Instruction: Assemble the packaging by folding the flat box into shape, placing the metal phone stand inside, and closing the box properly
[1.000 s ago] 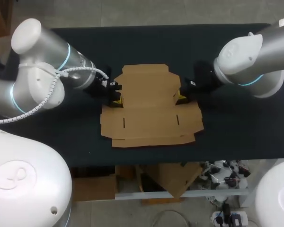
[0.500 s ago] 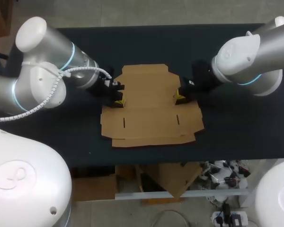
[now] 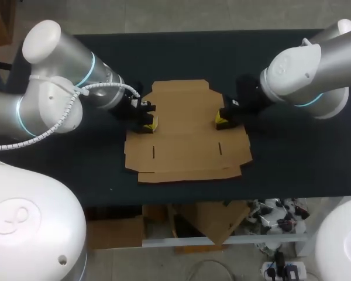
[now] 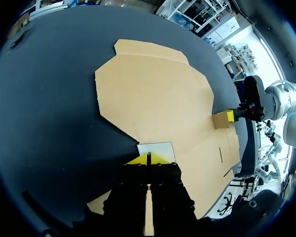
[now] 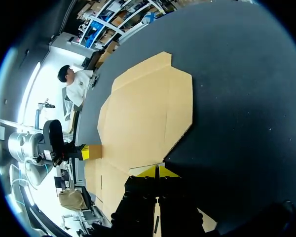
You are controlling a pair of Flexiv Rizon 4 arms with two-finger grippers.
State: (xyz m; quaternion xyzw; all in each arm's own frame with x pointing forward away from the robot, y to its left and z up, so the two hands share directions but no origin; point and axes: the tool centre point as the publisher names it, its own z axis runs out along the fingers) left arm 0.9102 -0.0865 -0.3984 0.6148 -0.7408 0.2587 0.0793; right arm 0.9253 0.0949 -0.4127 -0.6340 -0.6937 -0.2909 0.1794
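Centrally on the dark table [image 3: 181,52] a flat cardboard box [image 3: 184,152] is laid out. Its near edge is set close to the table's front edge, and a wider band of cloth is left beyond its far edge and at both sides, where the arms come in. The left gripper [image 3: 152,122] is seen with its yellow tips pressed together against the small left side flap [image 4: 156,148], which is stood upright. The right gripper [image 3: 220,122] is likewise closed, with its tips set against the raised right side flap [image 4: 219,120]. Compared with a second ago, the rear panel is still laid flat, and both grippers have stayed in about the same places over the box's side edges.
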